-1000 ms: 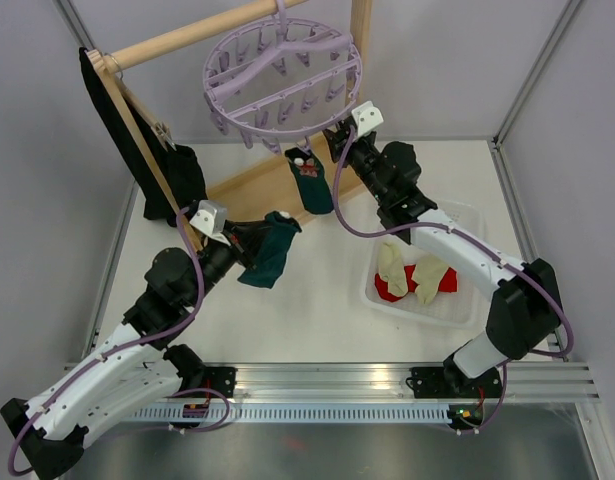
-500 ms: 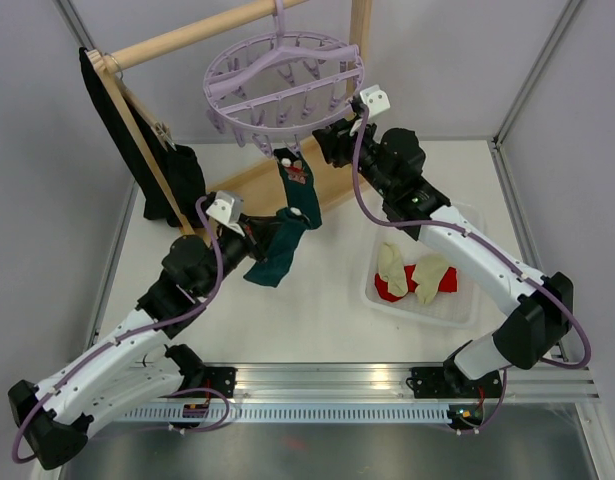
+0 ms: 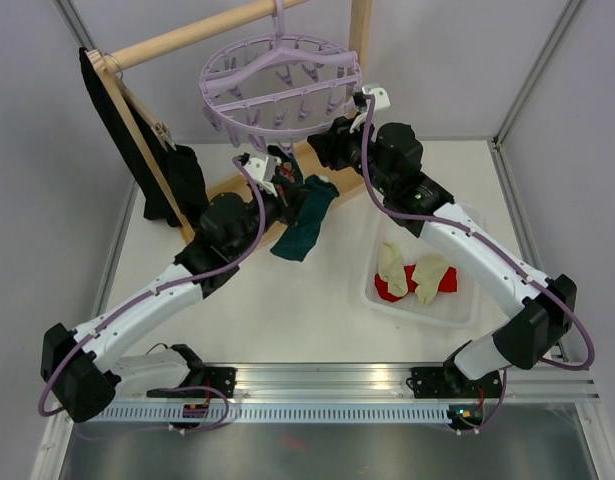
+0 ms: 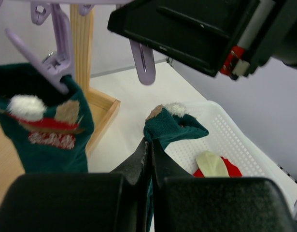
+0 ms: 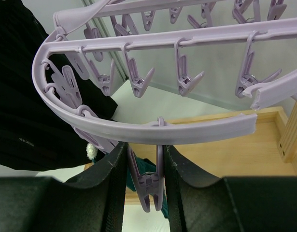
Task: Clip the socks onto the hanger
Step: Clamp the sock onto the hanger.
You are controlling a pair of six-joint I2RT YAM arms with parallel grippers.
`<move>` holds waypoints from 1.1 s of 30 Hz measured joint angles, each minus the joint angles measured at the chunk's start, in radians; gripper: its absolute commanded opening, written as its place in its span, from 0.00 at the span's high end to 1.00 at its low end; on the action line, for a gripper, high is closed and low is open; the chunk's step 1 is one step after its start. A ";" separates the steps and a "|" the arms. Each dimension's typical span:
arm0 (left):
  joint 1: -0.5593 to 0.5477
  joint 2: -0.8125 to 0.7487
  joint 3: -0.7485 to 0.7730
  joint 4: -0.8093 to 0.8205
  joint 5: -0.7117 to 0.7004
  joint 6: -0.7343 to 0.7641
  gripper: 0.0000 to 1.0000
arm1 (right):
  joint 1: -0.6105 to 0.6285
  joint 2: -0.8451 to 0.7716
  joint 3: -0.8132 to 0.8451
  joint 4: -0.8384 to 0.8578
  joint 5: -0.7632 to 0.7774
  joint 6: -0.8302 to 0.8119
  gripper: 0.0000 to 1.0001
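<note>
Sock (image 4: 47, 145) clipped to hanger (image 4: 61, 43) bears unreadable white lettering.

Robot lab test cell: alu frame rail (image 3: 317, 378), grey wall panels (image 3: 437, 60), white tabletop (image 3: 287, 310).

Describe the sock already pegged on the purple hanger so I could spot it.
From the wooden rack hangs a round lavender hanger. One clip on it holds a dark teal sock with a white pompom and red band; the other teal sock sits pinched in the left gripper, unclipped.
</note>
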 measured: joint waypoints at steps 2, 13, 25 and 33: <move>0.007 0.043 0.028 0.017 0.001 -0.008 0.98 | 0.000 0.000 0.004 -0.007 -0.002 0.011 1.00; 0.128 0.135 0.040 0.109 0.103 -0.121 0.98 | 0.001 -0.010 0.005 -0.026 -0.003 0.023 1.00; 0.184 0.162 0.016 0.254 0.254 -0.218 0.98 | 0.001 -0.018 0.005 -0.025 -0.013 0.022 1.00; 0.185 0.186 0.016 0.275 0.288 -0.248 0.98 | 0.001 -0.018 0.005 -0.021 -0.022 0.022 1.00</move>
